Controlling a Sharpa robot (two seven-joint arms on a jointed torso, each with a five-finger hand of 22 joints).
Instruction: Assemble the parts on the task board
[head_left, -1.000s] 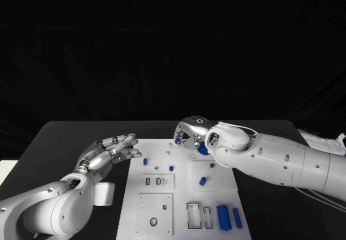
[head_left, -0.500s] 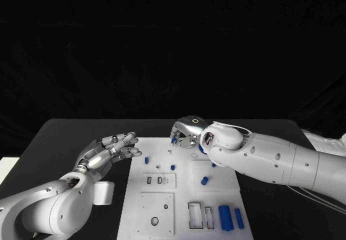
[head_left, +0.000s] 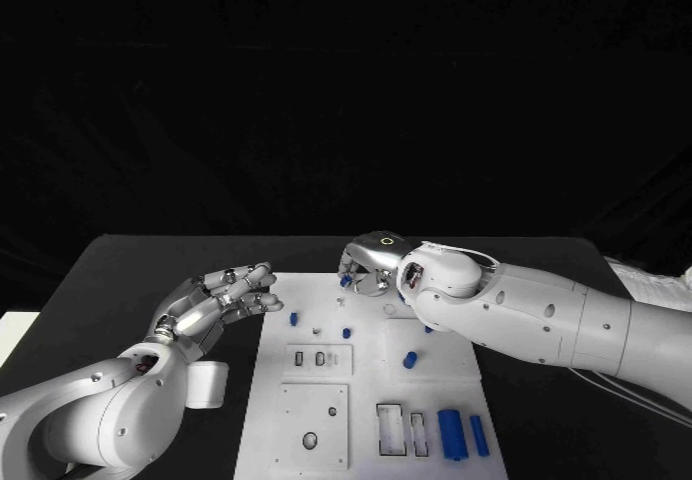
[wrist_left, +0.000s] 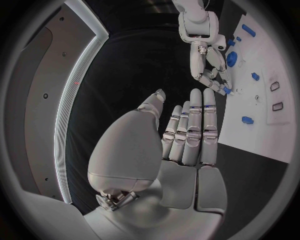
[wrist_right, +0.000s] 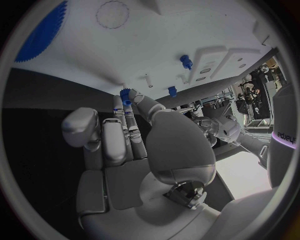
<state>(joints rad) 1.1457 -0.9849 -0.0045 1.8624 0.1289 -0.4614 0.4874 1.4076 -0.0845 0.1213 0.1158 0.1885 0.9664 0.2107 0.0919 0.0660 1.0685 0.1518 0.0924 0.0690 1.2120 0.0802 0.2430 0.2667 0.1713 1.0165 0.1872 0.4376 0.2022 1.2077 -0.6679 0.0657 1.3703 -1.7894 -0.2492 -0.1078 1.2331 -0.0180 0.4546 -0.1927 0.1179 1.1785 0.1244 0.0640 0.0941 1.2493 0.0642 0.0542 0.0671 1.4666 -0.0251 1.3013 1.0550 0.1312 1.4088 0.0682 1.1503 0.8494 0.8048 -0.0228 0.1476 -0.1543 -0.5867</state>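
Two hands: the right hand (head_left: 372, 272) is at the far edge of the white board (head_left: 447, 372); the left hand (head_left: 216, 302) hovers just off the board's left edge, over the black bench (head_left: 130, 275).
Step in hand: by my reading, the right hand is carrying or placing a small blue part (wrist_right: 125, 94) at the far end of the board, so one placing among several.
Right fingers: curled together in the right wrist view, with the blue part at their tips (wrist_right: 131, 97); it looks pinched, though the exact contact is too small to be certain.
Left fingers: stretched out side by side, a little apart, holding nothing and touching nothing (wrist_left: 195, 125).
Loose parts: three small blue pegs (head_left: 346, 334) sit on the board's middle; two longer blue bars (head_left: 447, 433) lie near the board's near right corner, beside empty rectangular slots (head_left: 387, 430).
Gear: a large blue toothed disc (wrist_right: 44, 30) sits on the board close to the right hand.
Next move: it likely calls for a fine lowering of the pinched part onto its seat, square to the board.
Progress: early, I judge, since most slots are unfilled.
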